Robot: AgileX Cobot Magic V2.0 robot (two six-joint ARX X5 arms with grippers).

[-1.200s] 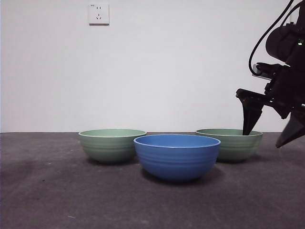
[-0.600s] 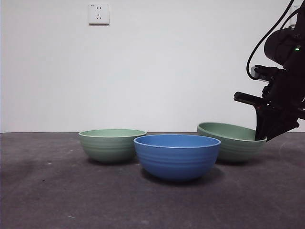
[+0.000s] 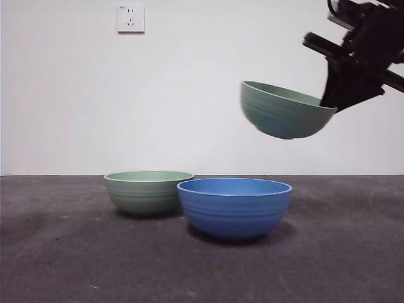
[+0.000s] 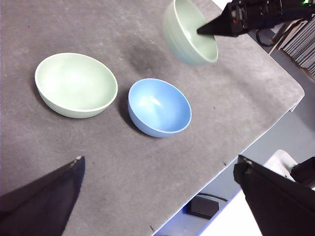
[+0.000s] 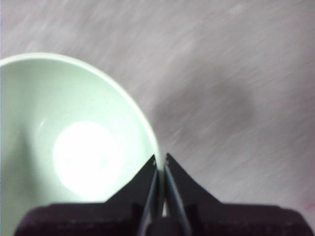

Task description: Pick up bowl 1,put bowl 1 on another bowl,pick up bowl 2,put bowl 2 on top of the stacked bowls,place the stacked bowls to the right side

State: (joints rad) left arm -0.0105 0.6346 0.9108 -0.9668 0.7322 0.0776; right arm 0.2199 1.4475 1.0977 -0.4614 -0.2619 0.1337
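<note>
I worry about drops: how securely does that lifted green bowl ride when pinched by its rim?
Probably stiff: the lifted green bowl keeps its shape, held only at the rim by the right gripper. It hangs tilted, so it may swing or slip. Likely light.

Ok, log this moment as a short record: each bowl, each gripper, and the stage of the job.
lifted bowl: pale green bowl, in the air, tilted, above and beside the blue one
right gripper: shut on that bowl's rim
blue bowl: on the table, empty
second green bowl: on the table, behind the blue bowl
left gripper: open, waiting above the table
stage: nothing stacked yet
</note>
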